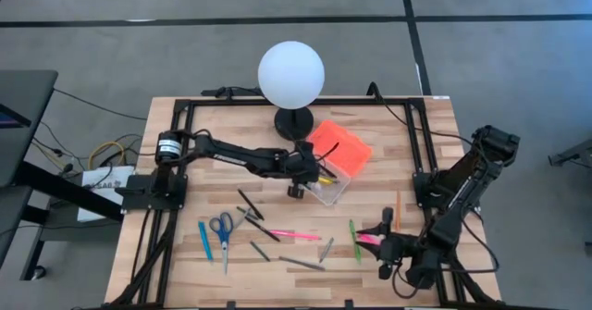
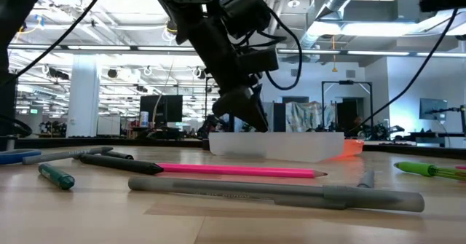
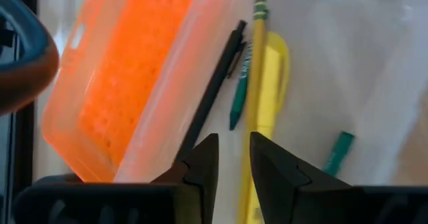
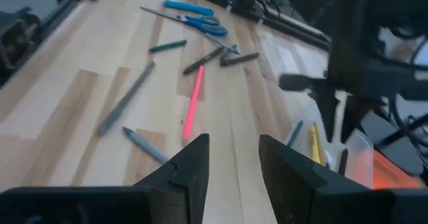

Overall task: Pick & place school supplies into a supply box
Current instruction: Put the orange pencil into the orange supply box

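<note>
While most of the supplies lie on the wooden surface, the job looks only partly done. Nearest the front edge lie a grey pen, a pink pencil, a black pen and a green marker. Blue-handled scissors and a blue pen lie on the left side, and a green pen and an orange pencil on the right. All of these are outside the box.

Farther back sits the supply box, with its orange lid open behind it. Its long axis runs slantwise across the surface. Inside I see a yellow pencil, a yellow marker, a black pen and 2 green pens, so about 5 things are in. They all lie flat along the long side of the box, and the pencil's eraser end points to the far wall.

The left hand hangs right over the box with its fingers a little apart and nothing between them.

The right hand is moving in the air near the front right corner of the surface, fingers apart and empty.

Many more things need to go in.
</note>
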You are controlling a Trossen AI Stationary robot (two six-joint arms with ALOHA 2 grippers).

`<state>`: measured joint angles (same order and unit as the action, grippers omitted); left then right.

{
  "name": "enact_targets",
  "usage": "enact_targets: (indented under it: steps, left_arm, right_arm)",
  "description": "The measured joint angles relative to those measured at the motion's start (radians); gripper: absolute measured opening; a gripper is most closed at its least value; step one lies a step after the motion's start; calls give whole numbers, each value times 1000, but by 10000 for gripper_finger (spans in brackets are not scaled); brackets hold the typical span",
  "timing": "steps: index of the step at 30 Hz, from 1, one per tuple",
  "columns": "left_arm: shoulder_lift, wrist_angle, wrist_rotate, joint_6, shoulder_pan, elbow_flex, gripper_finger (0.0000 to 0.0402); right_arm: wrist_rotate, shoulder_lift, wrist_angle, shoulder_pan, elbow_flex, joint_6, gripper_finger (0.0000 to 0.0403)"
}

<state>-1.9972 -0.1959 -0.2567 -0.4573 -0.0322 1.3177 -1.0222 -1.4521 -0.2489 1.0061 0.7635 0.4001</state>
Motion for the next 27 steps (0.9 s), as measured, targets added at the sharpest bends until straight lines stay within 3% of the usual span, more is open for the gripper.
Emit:
enact_targets:
  steps: [9,15,20,27]
  left_arm:
    - [2,-332,-98,40,119,165,81]
    - [37,-498,-62,68,174,189,71]
    - [123,-555,76,149,185,136,59]
    - [288,-408,50,220,216,-73,43]
  right_arm:
    - [0,0,-176,-75,0,270,124]
    - [3,0,-276,-117,0,465,124]
    - [9,0,-337,-114,0,592,124]
    - [63,0,-418,-100,0,776,124]
